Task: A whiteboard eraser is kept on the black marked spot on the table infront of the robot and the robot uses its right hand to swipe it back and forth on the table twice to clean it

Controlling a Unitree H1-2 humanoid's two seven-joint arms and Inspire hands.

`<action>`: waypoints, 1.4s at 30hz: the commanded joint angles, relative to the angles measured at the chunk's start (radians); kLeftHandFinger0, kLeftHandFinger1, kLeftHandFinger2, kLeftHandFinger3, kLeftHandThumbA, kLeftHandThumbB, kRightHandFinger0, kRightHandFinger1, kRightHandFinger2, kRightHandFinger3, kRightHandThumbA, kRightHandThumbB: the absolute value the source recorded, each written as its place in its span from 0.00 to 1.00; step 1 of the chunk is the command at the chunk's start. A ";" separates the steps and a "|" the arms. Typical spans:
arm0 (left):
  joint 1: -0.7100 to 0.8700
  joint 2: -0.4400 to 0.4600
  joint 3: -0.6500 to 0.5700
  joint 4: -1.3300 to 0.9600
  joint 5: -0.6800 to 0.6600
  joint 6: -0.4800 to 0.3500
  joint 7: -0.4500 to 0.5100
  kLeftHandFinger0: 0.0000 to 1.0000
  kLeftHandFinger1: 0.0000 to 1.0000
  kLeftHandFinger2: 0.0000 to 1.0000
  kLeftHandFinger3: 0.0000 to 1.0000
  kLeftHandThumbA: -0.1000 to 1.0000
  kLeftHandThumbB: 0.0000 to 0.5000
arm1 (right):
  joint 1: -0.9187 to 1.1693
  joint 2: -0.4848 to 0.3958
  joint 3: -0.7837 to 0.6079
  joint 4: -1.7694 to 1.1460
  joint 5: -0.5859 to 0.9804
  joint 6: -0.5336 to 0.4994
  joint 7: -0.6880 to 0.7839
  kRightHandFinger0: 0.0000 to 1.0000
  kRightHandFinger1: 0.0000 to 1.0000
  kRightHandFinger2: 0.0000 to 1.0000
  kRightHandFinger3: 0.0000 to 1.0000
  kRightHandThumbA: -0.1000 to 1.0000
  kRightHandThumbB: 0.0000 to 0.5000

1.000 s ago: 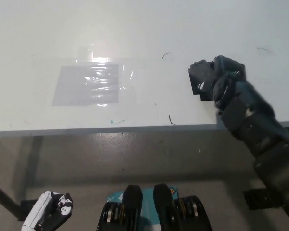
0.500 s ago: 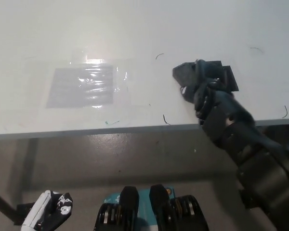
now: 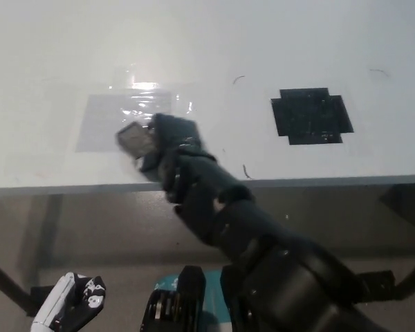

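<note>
Table (image 3: 263,41): white, glossy, filling the far half of the view; a bright glare patch sits near its middle left. Its near edge runs straight across from left to right.

Clear taped patch (image 3: 100,121): shiny, greyish rectangle on the table's left part, crinkled and catching light.

Black marked spot (image 3: 311,115): dark, step-edged square on the right part of the table, uncovered, well apart from the eraser.

Pen marks (image 3: 245,171): a few thin curved strokes scattered on the white surface near the front edge and farther back.

Whiteboard eraser (image 3: 132,137): small greyish block held just above the right end of the taped patch, close to the table's near edge.

My right hand (image 3: 167,142): black, clenched on the eraser from its right side, with my arm reaching in from the lower right across the table edge.

My left hand (image 3: 69,308): white, resting low at the near left, below table level; I cannot tell its finger state.

Floor (image 3: 111,228): dull grey-brown below the table edge, with a dark table leg at far left.
</note>
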 commanded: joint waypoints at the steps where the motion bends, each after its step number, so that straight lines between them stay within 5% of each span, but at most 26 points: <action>1: 0.002 0.032 0.010 -0.037 -0.010 -0.011 -0.014 0.00 0.00 0.00 0.00 0.00 0.95 | -0.048 -0.049 0.004 -0.003 -0.008 -0.016 0.010 0.09 0.13 0.34 0.78 0.59 0.40; 5: -0.002 0.032 0.012 -0.029 -0.009 -0.017 -0.010 0.00 0.00 0.00 0.00 0.00 0.95 | -0.025 -0.101 0.016 -0.001 -0.017 -0.011 0.016 0.06 0.12 0.28 0.63 0.35 0.27; 6: -0.002 0.033 0.011 -0.030 -0.009 -0.015 -0.011 0.00 0.00 0.00 0.00 0.00 0.95 | -0.017 -0.119 0.019 0.002 -0.019 -0.005 0.015 0.00 0.02 0.18 0.53 0.23 0.25; 9: -0.007 0.031 0.009 -0.029 -0.003 -0.014 -0.009 0.00 0.00 0.00 0.00 0.00 0.95 | 0.009 -0.178 0.012 0.000 -0.012 -0.018 0.011 0.00 0.02 0.08 0.40 0.16 0.23; 12: -0.009 0.033 0.010 -0.031 -0.006 -0.005 -0.011 0.00 0.00 0.00 0.00 0.00 0.96 | 0.028 -0.235 0.015 -0.001 -0.014 -0.021 0.011 0.05 0.08 0.17 0.77 0.20 0.26; 13: -0.007 0.034 0.010 -0.035 -0.009 0.002 -0.013 0.00 0.00 0.00 0.00 0.00 0.96 | 0.036 -0.255 0.012 -0.002 -0.012 -0.020 0.012 0.06 0.08 0.18 0.78 0.21 0.27; 17: -0.011 0.034 0.009 -0.024 0.000 -0.017 -0.008 0.00 0.00 0.00 0.00 0.00 0.95 | 0.056 -0.354 0.022 -0.003 -0.022 -0.038 0.023 0.00 0.00 0.03 0.35 0.23 0.23; 18: -0.012 0.034 0.009 -0.023 0.000 -0.018 -0.009 0.00 0.00 0.00 0.00 0.00 0.95 | 0.059 -0.366 0.022 -0.004 -0.022 -0.040 0.022 0.00 0.00 0.01 0.35 0.23 0.23; 19: -0.015 0.033 0.008 -0.020 0.001 -0.023 -0.008 0.00 0.00 0.00 0.00 0.00 0.95 | 0.063 -0.398 0.023 -0.004 -0.023 -0.035 0.024 0.04 0.08 0.12 0.48 0.23 0.25; 22: -0.013 0.034 0.009 -0.028 0.010 -0.012 -0.002 0.00 0.00 0.00 0.00 0.00 0.96 | 0.067 -0.455 0.028 -0.005 -0.027 -0.010 0.037 0.09 0.11 0.13 0.67 0.28 0.28; 23: -0.011 0.034 0.011 -0.031 0.007 -0.007 -0.003 0.00 0.00 0.00 0.00 0.00 0.96 | 0.069 -0.481 0.029 -0.004 -0.027 -0.007 0.041 0.16 0.20 0.26 0.76 0.27 0.32; 26: -0.005 0.033 0.013 -0.033 0.008 -0.007 0.001 0.00 0.00 0.00 0.00 0.00 0.96 | 0.081 -0.539 0.040 -0.006 -0.036 -0.016 0.053 0.26 0.30 0.38 0.72 0.25 0.35; 28: -0.001 0.035 0.015 -0.034 0.006 -0.010 0.000 0.00 0.00 0.00 0.00 0.00 0.95 | 0.090 -0.568 0.036 -0.008 -0.028 -0.021 0.055 0.20 0.22 0.32 0.65 0.25 0.35; 30: 0.000 0.034 0.016 -0.030 0.001 -0.016 -0.002 0.00 0.00 0.00 0.00 0.00 0.95 | 0.105 -0.617 0.019 -0.011 -0.012 -0.024 0.050 0.17 0.20 0.34 0.83 0.20 0.39; 32: 0.001 0.034 0.019 -0.031 -0.003 -0.005 -0.002 0.00 0.00 0.00 0.00 0.00 0.96 | 0.114 -0.649 0.012 -0.015 -0.008 -0.013 0.052 0.12 0.15 0.31 0.88 0.18 0.42; 33: 0.001 0.034 0.020 -0.030 -0.005 -0.009 -0.003 0.00 0.00 0.00 0.00 0.00 0.96 | 0.118 -0.665 0.010 -0.018 -0.008 -0.006 0.055 0.12 0.16 0.35 1.00 0.17 0.36; 35: 0.000 0.035 0.023 -0.026 -0.007 -0.022 -0.003 0.00 0.00 0.00 0.00 0.00 0.96 | 0.124 -0.695 0.004 -0.021 -0.005 -0.003 0.058 0.08 0.13 0.32 1.00 0.14 0.36; 39: 0.003 0.038 0.027 -0.028 -0.004 -0.016 -0.001 0.00 0.00 0.00 0.00 0.00 0.96 | 0.143 -0.742 0.009 -0.021 -0.017 -0.021 0.048 0.24 0.34 0.52 1.00 0.29 0.35; 42: 0.003 0.034 0.030 -0.023 -0.012 -0.014 -0.004 0.00 0.00 0.00 0.00 0.00 0.97 | 0.148 -0.760 0.011 -0.020 -0.018 -0.031 0.059 0.29 0.44 0.60 1.00 0.30 0.35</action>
